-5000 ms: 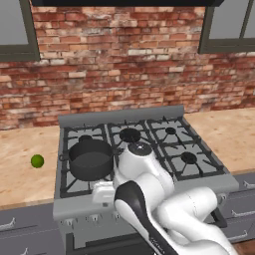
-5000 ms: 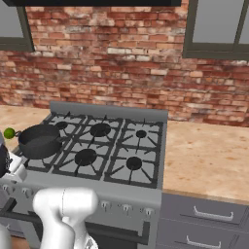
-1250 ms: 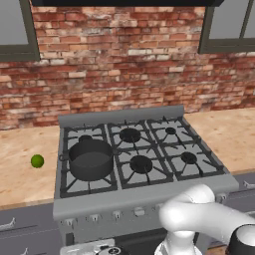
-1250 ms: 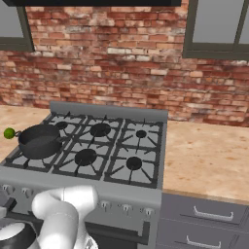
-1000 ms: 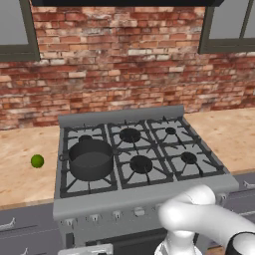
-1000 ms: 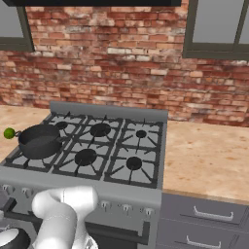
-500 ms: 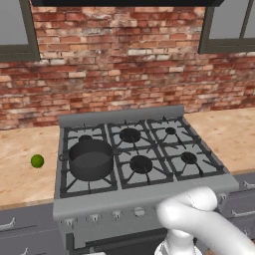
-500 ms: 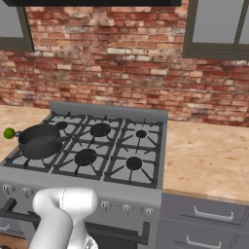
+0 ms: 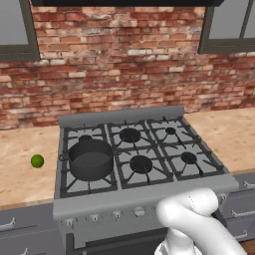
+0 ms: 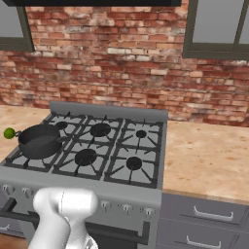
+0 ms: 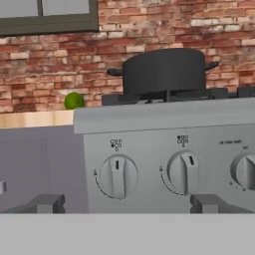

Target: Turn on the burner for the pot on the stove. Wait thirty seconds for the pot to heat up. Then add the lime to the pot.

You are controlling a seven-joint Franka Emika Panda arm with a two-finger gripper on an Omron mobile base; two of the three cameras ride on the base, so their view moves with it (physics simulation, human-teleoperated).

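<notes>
Six burners sit under dark grates on the stove (image 9: 149, 196), seen from the left base view, with a red brick wall (image 9: 124, 60) behind and a pale counter (image 9: 20, 164) running to either side. Grey drawers (image 9: 27, 229) line the front below the counter. The pot (image 9: 90, 159) is on the near-left grate, squat, dark grey and lidless. The lime (image 9: 37, 161), small and bright green, lies on the counter left of the stove, well apart from the pot. A white arm (image 9: 199, 224) bends low in front of the stove at the near right.

From the right base view, the same stove (image 10: 146, 192) has more counter (image 10: 204, 160) stretching right, dark window frames (image 10: 214, 29) above the brick, and drawers (image 10: 204, 219) with handles beneath. The pot (image 10: 39, 141) stands at the left edge of the grates, with the lime (image 10: 8, 133) just beyond it on the far left. The arm (image 10: 63, 214) drops down before the knob row.

From the hand view, close to the front panel, two knobs (image 11: 117, 176) face the camera, both pointers upright, with part of a third at the right edge. The pot (image 11: 164, 70) rises above the rim, and the lime (image 11: 73, 100) rests on the counter to its left. The gripper (image 11: 127, 205) stands spread wide, its two grey tips apart and holding nothing, short of the knobs.
</notes>
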